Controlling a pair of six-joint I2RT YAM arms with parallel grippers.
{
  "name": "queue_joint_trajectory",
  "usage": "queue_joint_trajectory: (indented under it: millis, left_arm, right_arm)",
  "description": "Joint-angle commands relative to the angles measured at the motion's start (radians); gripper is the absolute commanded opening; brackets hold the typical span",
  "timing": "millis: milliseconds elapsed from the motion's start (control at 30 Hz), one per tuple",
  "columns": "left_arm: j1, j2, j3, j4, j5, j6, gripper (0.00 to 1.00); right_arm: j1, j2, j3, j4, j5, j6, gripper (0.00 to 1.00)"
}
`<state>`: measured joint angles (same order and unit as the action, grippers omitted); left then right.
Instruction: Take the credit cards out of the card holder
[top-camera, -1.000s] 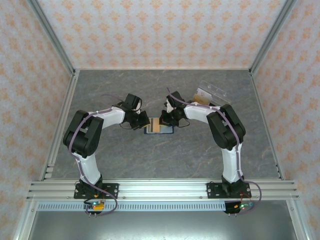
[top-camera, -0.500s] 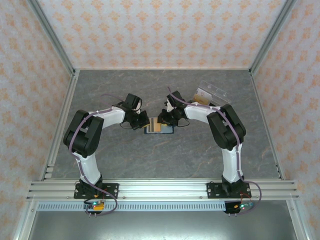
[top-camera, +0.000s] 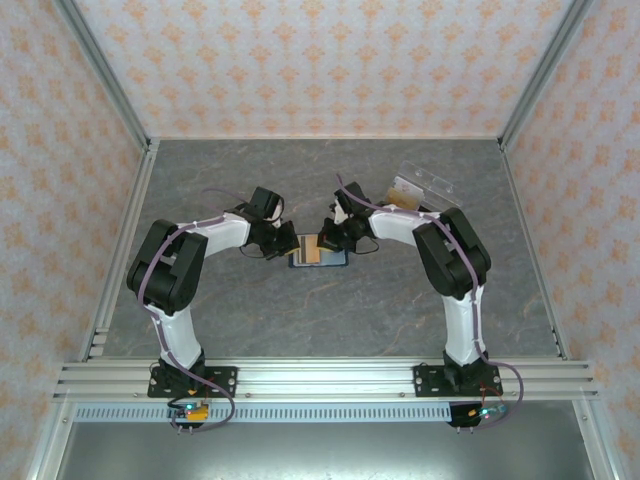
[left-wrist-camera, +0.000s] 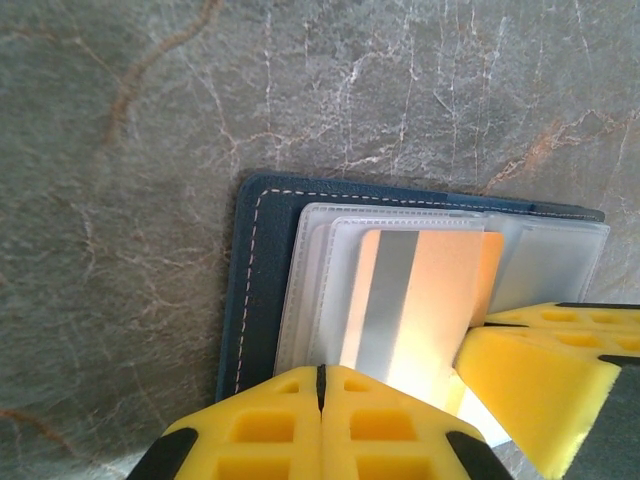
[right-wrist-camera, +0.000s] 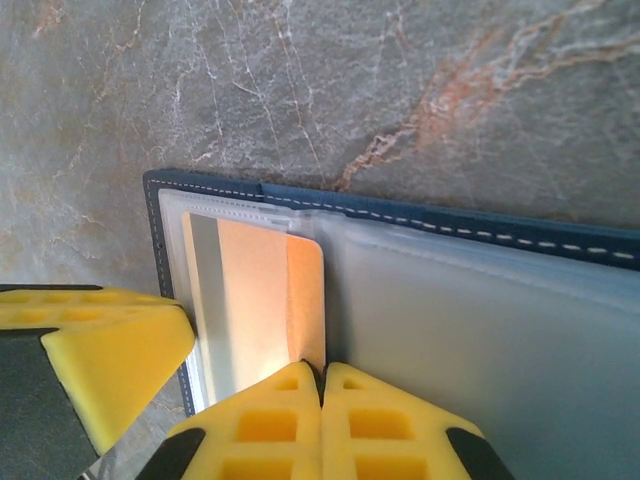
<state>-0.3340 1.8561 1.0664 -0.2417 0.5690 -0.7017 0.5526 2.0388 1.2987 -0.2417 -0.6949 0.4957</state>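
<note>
Right now my left tool (left-wrist-camera: 320, 390) is clenched, its two yellow pads pressed flat together with no gap. In its own camera it sits at the six o'clock edge of the card holder (left-wrist-camera: 248, 300). The card holder lies open and flat near the middle of the grey marbled desk (top-camera: 400, 300), with its clear sleeves (left-wrist-camera: 305, 290) facing up. One credit card (left-wrist-camera: 425, 290), orange-beige with a grey stripe, lies among those sleeves on the panel between my two tools.

My right tool (right-wrist-camera: 322, 385) is clenched as well, its pads meeting right at a corner of the card. It may be nipping that corner, but the pads hide the contact and I cannot tell. In the right wrist camera, a pad of the left tool shows at eight o'clock, just beside the holder's short edge.

From above, the left tool reaches the holder from nine o'clock and the right tool from about two o'clock, their tips close together over it. A clear box (top-camera: 425, 188) lies at two o'clock from the holder, well apart from it.
</note>
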Motion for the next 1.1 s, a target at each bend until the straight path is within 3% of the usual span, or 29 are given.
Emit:
queue_joint_trajectory:
  millis: [0, 100, 367, 667, 800, 933, 1067]
  left_arm:
    - [0.0, 0.011, 0.009, -0.054, -0.053, 0.014, 0.06]
    - [0.0, -0.001, 0.009, -0.057, -0.055, 0.009, 0.11]
    - [0.018, -0.063, 0.025, -0.056, -0.032, -0.024, 0.36]
    - [0.07, -0.185, 0.017, -0.106, -0.087, -0.035, 0.65]
    - [0.078, -0.264, -0.04, -0.001, -0.002, -0.064, 0.75]
    - [0.084, -0.338, -0.125, 0.238, 0.133, -0.144, 0.83]
    - [0.092, -0.344, -0.165, 0.435, 0.238, -0.225, 0.84]
  right_arm:
    - [-0.018, -0.07, -0.034, -0.046, 0.089, -0.028, 0.0]
    - [-0.022, -0.114, -0.047, -0.075, 0.109, -0.061, 0.0]
    - [-0.022, -0.223, -0.051, -0.071, 0.059, -0.165, 0.0]
    - [-0.03, -0.322, -0.029, -0.068, 0.012, -0.315, 0.0]
    - [-0.05, -0.313, -0.017, -0.043, -0.118, -0.311, 0.0]
    - [-0.078, -0.295, -0.006, -0.011, -0.258, -0.283, 0.0]
    - [-0.102, -0.289, 0.0, 0.036, -0.362, -0.226, 0.0]
